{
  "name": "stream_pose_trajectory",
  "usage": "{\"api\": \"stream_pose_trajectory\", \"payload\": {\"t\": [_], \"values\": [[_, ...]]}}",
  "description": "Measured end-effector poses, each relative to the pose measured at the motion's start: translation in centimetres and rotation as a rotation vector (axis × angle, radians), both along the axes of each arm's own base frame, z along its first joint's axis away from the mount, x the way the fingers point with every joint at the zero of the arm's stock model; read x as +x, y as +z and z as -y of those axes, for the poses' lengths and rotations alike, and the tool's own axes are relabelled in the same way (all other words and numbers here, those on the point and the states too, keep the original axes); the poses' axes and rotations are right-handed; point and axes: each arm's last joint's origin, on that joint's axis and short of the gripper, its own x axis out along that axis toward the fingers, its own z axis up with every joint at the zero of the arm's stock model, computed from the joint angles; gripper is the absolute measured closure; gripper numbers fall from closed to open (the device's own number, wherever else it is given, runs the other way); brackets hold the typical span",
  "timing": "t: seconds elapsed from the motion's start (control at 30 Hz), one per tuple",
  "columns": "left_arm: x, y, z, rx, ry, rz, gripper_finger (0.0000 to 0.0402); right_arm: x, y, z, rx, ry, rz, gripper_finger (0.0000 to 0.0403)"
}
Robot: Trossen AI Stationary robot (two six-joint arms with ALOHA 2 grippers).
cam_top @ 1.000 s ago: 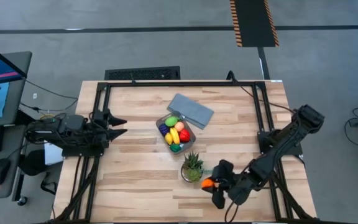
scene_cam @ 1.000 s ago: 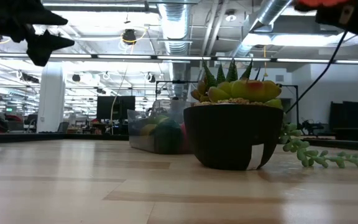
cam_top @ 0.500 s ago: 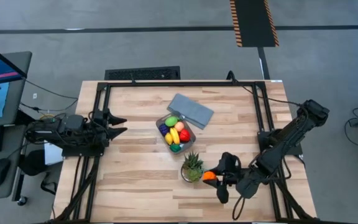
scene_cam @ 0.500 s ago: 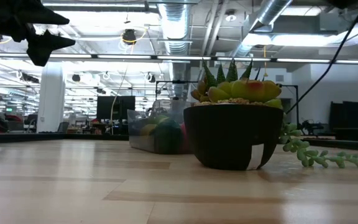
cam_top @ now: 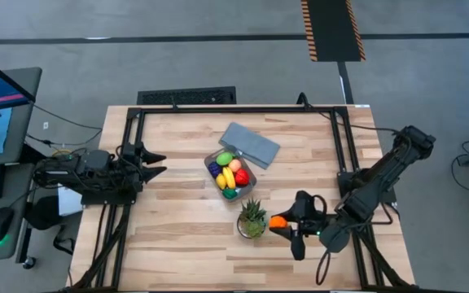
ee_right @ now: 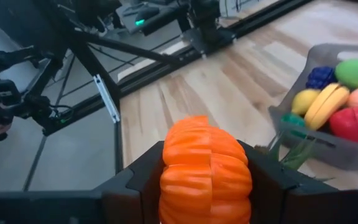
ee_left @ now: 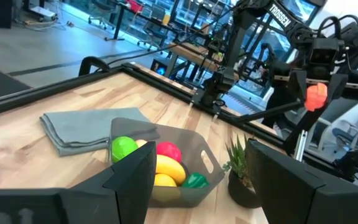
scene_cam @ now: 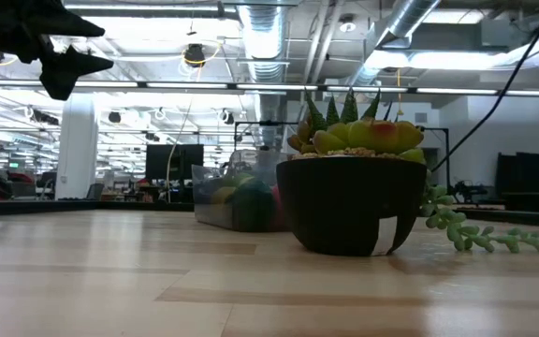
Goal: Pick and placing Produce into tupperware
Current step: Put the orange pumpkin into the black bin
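The right gripper (cam_top: pixel 287 225) clamps an orange toy pumpkin (cam_top: pixel 278 221) just right of the potted plant (cam_top: pixel 252 218); the tupperware (cam_top: pixel 230 172) sits farther back-left. The left gripper (cam_top: pixel 151 163) waits, spread open.

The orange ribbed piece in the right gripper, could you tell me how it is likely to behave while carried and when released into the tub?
Held between the right gripper fingers, the orange pumpkin looks like rigid, probably light plastic. Its ribs likely help grip, though the glossy surface could slip. Being rounded, it may roll off the produce already piled in the tupperware.
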Motion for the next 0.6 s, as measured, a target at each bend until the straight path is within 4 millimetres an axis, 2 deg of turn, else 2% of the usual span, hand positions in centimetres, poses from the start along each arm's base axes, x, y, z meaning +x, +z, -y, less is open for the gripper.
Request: {"api": "stream_pose_trajectory", "payload": {"t": [0.23,0.6], "values": [[0.0,0.0,-0.1,-0.008,0.021,0.002,0.0168,-0.1,0.5,1.0,-0.056,-0.019,0.0,0.0212],[0.0,0.0,-0.1,-0.012,0.026,0.004,0.0168,1.0,-0.2,3.3,-0.142,-0.091,-0.081,0.0207]]}}
